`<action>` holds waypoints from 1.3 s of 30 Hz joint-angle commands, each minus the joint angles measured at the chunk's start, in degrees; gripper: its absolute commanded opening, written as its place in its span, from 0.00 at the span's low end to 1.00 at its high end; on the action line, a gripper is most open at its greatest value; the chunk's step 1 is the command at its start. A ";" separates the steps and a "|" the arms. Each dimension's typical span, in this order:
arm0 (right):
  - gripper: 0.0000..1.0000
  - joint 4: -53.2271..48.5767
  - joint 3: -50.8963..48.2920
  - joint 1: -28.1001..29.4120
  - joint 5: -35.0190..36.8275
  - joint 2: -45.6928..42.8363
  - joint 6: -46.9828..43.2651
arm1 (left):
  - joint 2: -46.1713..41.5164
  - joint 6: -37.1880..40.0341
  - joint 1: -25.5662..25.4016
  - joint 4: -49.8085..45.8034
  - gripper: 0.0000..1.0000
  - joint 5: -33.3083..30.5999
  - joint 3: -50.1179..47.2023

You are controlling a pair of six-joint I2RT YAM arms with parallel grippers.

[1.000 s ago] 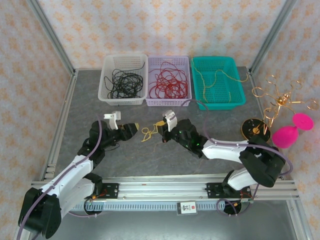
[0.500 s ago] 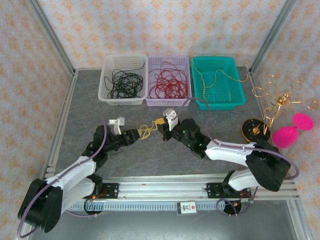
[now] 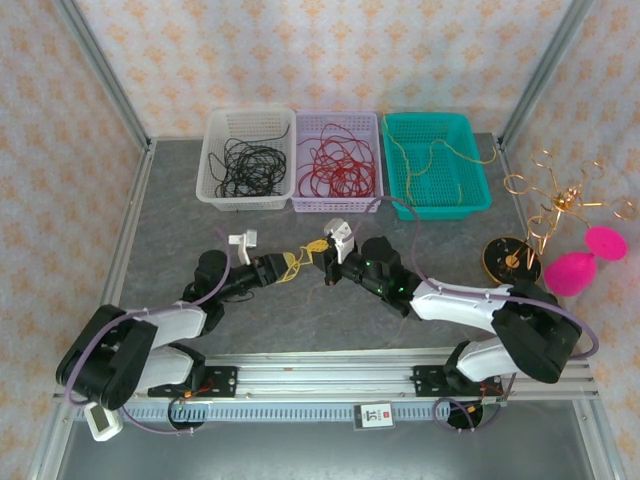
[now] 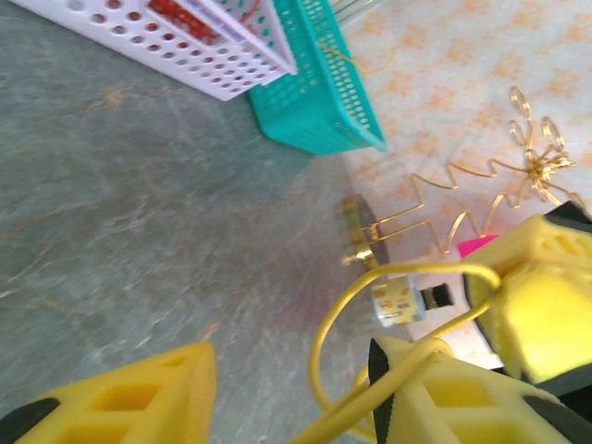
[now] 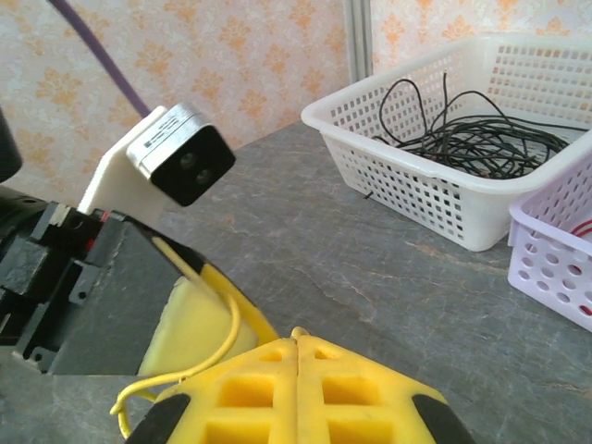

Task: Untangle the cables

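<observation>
A thin yellow cable [image 3: 293,263] in small loops hangs between my two grippers just above the table's middle. My right gripper [image 3: 323,262] is shut, and a bit of that cable pokes out at its tip [image 5: 298,333]. My left gripper [image 3: 277,268] faces it from the left with its jaws apart. In the left wrist view the cable [image 4: 416,269] loops through the gap of the left gripper [image 4: 291,359] and lies across its right finger [image 4: 435,388]. In the right wrist view the cable [image 5: 228,331] runs along the left gripper's finger [image 5: 196,326].
Three baskets stand along the back: a white one [image 3: 212,160] with black cables, a lilac one [image 3: 303,170] with red cables, a teal one [image 3: 478,170] with a yellow strand. A gold wire stand [image 3: 555,205] and pink pieces [image 3: 575,270] sit at the right.
My left arm has reached right toward the right gripper, and its jaws have narrowed around the cable's loops. The right gripper has stayed shut and shifted a little toward the back.
</observation>
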 commanded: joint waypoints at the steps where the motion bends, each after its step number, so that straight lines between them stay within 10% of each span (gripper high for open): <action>1: 0.00 1.28 0.40 -0.58 -3.24 -1.30 3.27 | 3.24 -3.62 -0.53 20.23 0.34 2.59 -0.71; 6: 0.00 -3.18 1.40 -0.78 1.02 -2.71 4.31 | 3.27 -3.76 -0.51 21.13 0.00 -2.69 -1.89; 21: 0.00 -31.34 5.47 -0.96 29.09 -9.34 15.17 | -24.57 16.16 1.17 -26.53 0.00 -21.03 7.45; 30: 0.00 -37.70 2.30 -1.93 28.64 -13.92 18.42 | -30.58 24.62 4.70 -39.17 0.00 -25.10 15.29; 39: 0.00 -29.70 -7.11 -17.66 7.12 -20.61 30.66 | -29.16 31.39 8.38 -48.42 0.00 -29.55 25.31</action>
